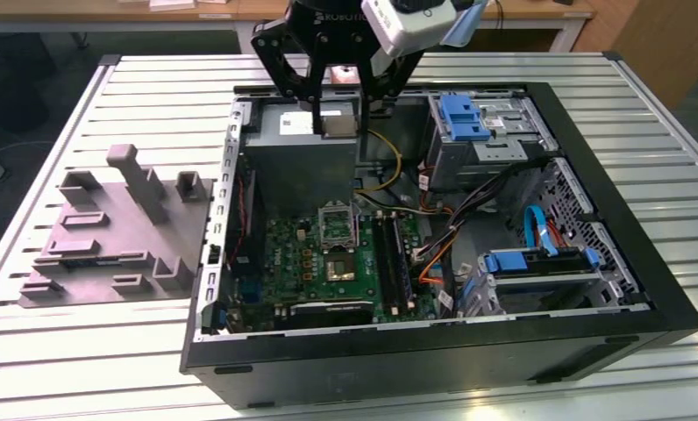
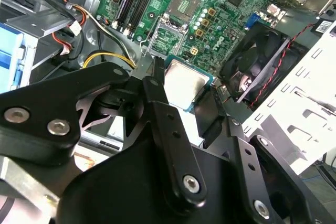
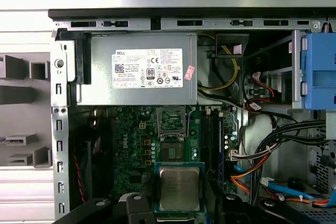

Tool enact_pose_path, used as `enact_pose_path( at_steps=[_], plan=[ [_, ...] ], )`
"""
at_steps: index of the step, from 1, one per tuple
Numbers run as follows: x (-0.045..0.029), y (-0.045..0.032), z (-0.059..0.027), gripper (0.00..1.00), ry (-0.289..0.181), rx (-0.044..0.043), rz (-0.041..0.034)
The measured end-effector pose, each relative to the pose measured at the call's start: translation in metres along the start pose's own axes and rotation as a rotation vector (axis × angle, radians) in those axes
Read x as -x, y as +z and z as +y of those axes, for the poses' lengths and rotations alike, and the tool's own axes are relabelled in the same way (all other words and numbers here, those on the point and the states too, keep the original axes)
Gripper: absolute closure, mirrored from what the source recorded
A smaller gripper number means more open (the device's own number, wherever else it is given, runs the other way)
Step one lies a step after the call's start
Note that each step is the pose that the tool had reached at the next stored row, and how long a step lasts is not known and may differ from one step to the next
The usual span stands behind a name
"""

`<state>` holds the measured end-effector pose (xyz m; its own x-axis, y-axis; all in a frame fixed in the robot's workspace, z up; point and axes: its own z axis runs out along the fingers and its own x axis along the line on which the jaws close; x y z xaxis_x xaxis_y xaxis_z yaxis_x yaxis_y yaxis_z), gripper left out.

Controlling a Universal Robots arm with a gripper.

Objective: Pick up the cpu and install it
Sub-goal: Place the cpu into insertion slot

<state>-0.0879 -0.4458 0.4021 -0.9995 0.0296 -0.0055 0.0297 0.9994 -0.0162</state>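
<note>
Between the claw's (image 3: 179, 195) black fingers (image 2: 210, 114) sits the cpu (image 3: 179, 186), pinched by two opposite edges, its silvery top turned toward the wrist cameras. The claw is closed on it and holds it in the air over the open computer case (image 1: 630, 263).

Just past the chip, on the green motherboard (image 3: 134, 145) below the claw, lies the metal-framed socket (image 3: 171, 148), apparently with its frame swung open. Beyond that is the grey power supply (image 3: 139, 69), and off to one side run yellow cables (image 1: 387, 162).

As I judge it, seating well means:
- keeping the chip level and its edges square to the socket frame;
- matching its corner mark, which cannot be made out;
- lowering straight down without pressing;
- keeping the fingers off the raised frame and the nearby memory slots (image 3: 212, 140).
</note>
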Motion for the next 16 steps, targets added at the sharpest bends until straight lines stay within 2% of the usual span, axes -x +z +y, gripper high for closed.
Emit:
enact_pose_path(
  at_steps=[10,16],
  plan=[
    [-0.0010,0.0003,-0.0014,0.53,0.000,0.0000,0.0000],
    [-0.0010,0.0043,-0.0050,0.53,0.000,0.0010,0.0001]
  ],
)
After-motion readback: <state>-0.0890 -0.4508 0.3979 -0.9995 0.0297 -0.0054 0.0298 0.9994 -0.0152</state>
